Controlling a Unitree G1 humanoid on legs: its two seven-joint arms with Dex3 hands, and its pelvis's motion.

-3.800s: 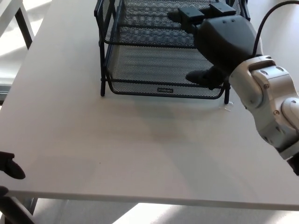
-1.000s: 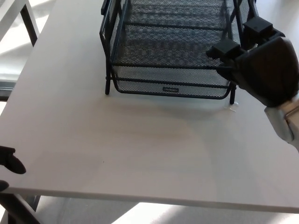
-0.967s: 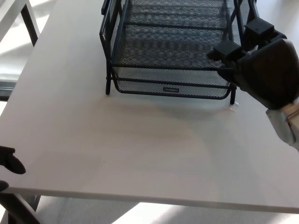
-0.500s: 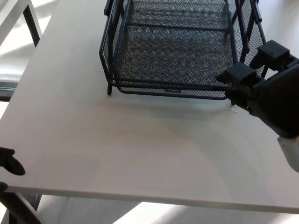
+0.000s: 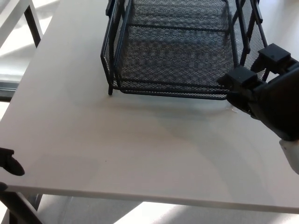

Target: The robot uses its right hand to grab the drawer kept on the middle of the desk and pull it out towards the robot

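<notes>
A pale grey desk (image 5: 140, 140) fills the head view, sunlit floor showing past its near edge and down the left side, where a dark leg of another table (image 5: 33, 21) stands.

At the far middle of the desk sits the black mesh drawer (image 5: 173, 51), a wire rack with stacked trays; its front rim runs across the upper half of the picture and its thin feet rest on the desk top.

The right hand (image 5: 266, 93) comes in from the right edge, black and bulky, with the white forearm (image 5: 292, 156) just showing below it. Its two blocky fingers (image 5: 243, 77) are apart and point toward the drawer's front right corner, at the wire frame. They hold the drawer by its rim.

At the lower left edge only a small black part of the left hand (image 5: 10, 163) shows; its state cannot be told.
</notes>
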